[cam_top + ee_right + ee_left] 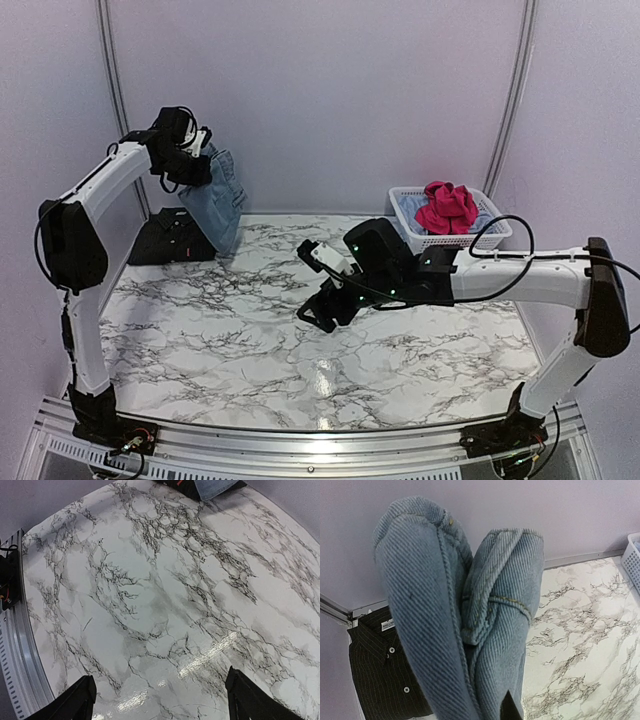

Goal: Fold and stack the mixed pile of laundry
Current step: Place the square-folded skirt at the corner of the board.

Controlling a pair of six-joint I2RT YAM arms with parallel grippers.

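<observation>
Left gripper (195, 158) is pinched shut on the denim piece (218, 205), which hangs well left of the basket (490, 236). Right gripper (316, 285) is empty, jaws wide, front-left of basket. Denim is probably heavy, limp, thick-seamed: best taken at the waistband. Pink garment (447, 208) lies inside basket.

Far left of the basket (402, 196), my left gripper (195, 150) holds up a blue denim garment (218, 205); a black shirt (168, 238) lies farther left. A pink garment (447, 207) tops the basket; just left of it my right gripper (312, 285) hovers, jaws apart.
</observation>
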